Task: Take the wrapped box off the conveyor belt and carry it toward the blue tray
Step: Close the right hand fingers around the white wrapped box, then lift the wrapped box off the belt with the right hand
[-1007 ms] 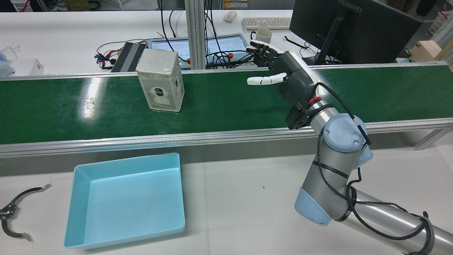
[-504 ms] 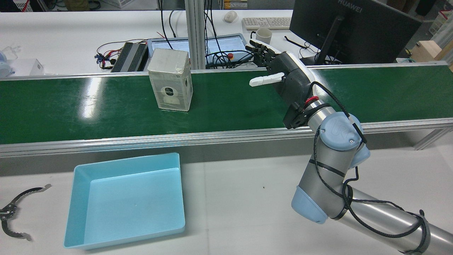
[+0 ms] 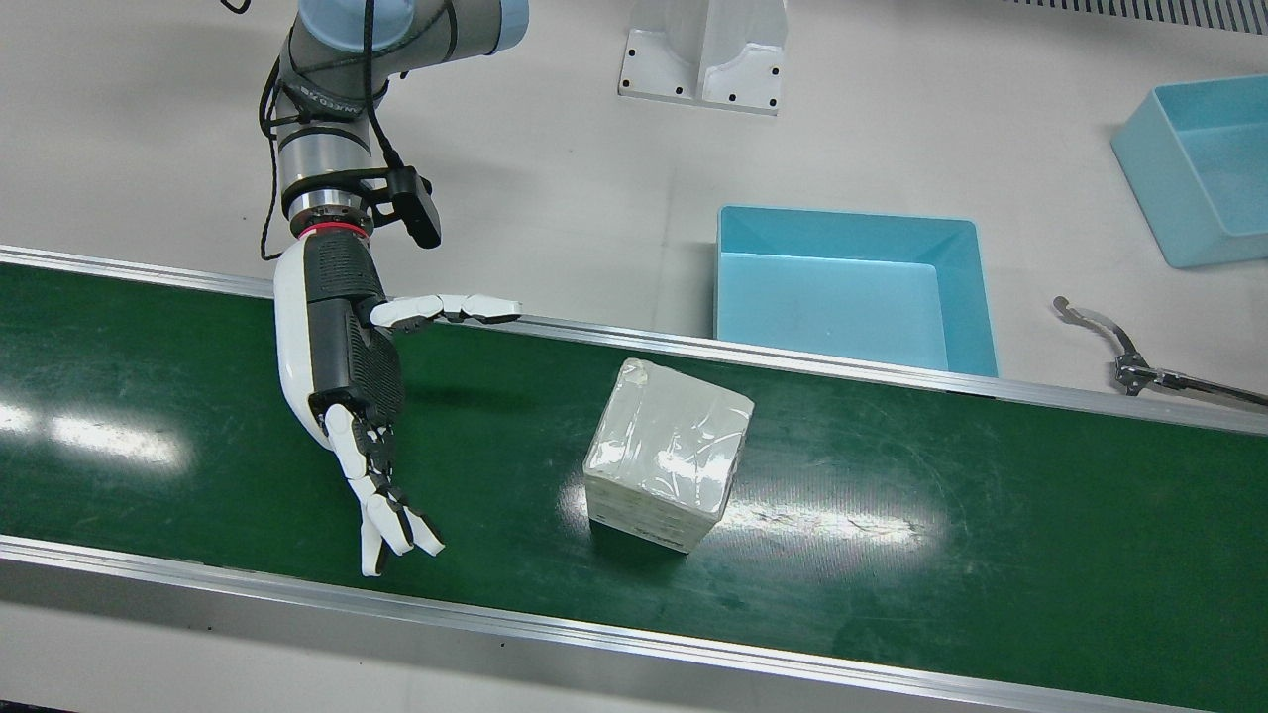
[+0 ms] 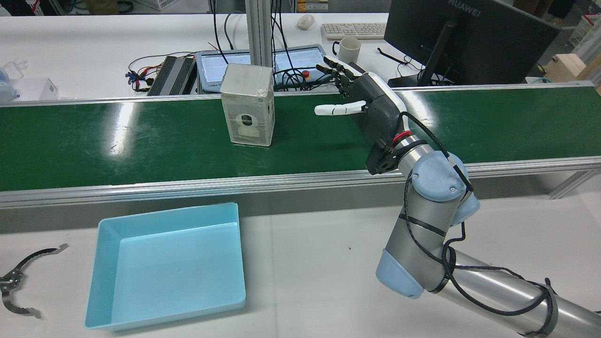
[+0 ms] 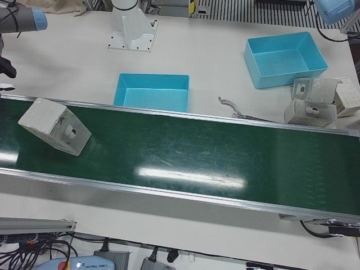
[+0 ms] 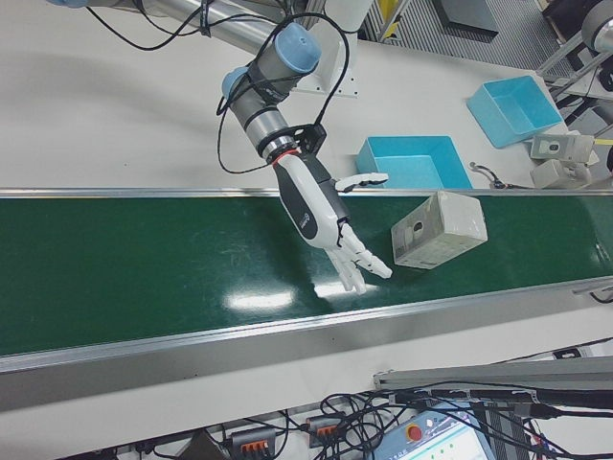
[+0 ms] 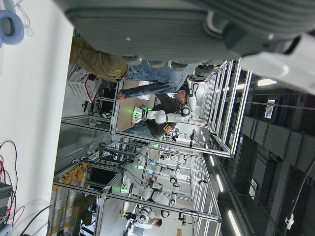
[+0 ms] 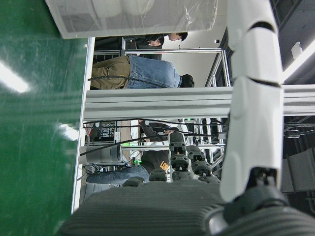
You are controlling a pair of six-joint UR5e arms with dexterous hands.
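Note:
The wrapped box (image 4: 248, 105), pale and film-covered with a round print on its side, stands on the green conveyor belt (image 4: 94, 141). It also shows in the front view (image 3: 666, 451), the left-front view (image 5: 53, 125) and the right-front view (image 6: 439, 228). My right hand (image 4: 371, 105) is open over the belt, a short gap to the box's right, thumb pointing at it. It also shows in the front view (image 3: 347, 376) and right-front view (image 6: 321, 206). The empty blue tray (image 4: 169, 267) lies on the table before the belt. My left hand (image 7: 162, 29) shows only its palm edge, holding nothing.
A second blue tray (image 3: 1199, 158) sits further off on the robot's left. A black clamp tool (image 4: 14, 281) lies left of the near tray. Packaged boxes (image 5: 315, 104) lie by the belt's far end. A mug (image 4: 350, 47), monitor and cables stand behind the belt.
The box has ridden the belt to the right, toward my right hand. The right hand has shifted a little left toward the box and stays open.

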